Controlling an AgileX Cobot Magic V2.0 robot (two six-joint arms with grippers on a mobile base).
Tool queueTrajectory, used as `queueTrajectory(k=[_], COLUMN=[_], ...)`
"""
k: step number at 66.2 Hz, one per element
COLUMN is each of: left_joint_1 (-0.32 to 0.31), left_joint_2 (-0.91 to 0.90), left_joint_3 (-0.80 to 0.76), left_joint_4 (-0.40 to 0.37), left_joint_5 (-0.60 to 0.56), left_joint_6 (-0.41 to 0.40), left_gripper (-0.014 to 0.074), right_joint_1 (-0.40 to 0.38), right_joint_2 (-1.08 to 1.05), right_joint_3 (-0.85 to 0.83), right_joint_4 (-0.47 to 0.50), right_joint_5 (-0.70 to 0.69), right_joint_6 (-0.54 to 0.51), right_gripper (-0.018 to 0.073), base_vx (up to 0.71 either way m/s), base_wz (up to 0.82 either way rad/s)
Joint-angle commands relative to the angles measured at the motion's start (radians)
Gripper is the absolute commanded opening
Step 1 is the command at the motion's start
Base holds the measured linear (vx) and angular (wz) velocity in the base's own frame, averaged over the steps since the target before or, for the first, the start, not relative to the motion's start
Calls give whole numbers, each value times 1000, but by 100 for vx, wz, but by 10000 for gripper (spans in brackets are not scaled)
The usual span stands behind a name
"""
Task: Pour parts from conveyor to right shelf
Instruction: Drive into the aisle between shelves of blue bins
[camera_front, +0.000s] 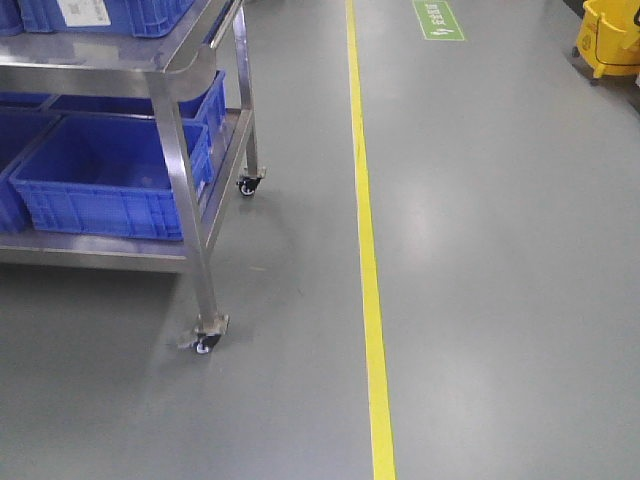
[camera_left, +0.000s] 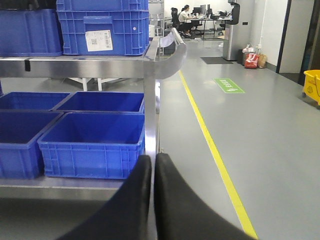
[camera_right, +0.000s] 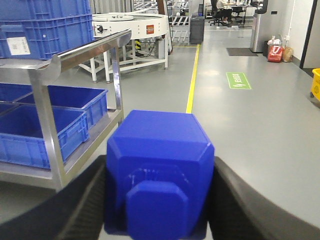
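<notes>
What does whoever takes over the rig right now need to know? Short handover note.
Left gripper: shut, empty.
Right gripper: shut on a blue block.
Steel shelf stands ahead to the left. The blue bins on its lower level are open, and the nearest looks empty. Belt in view.
Done: one block picked up.
Left: probably bring the block over the shelf and drop it into a bin.
</notes>
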Motion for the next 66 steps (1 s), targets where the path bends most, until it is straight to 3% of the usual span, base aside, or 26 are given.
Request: queueTrajectory(k=[1, 30, 66], left_joint_1=[-5, -5, -5], left_joint_2=[15, 15, 15], left_joint_3=[-20, -20, -20], left_joint_4=[-6, -6, -6], left_joint_5=[-73, -73, -73], left_joint_6=[-8, -8, -8], left_gripper=[-6, -6, -6], right_joint_1=[2, 2, 2], right_joint_2=[11, 11, 11], right_joint_3=[-26, -26, -26], right_joint_4=[-18, -18, -18], right_joint_5=[-79, -79, -79], right_joint_6=[-6, -6, -6], right_gripper=[-4, -4, -4], base_vx=[55, 48, 27], base_wz=[3, 23, 89])
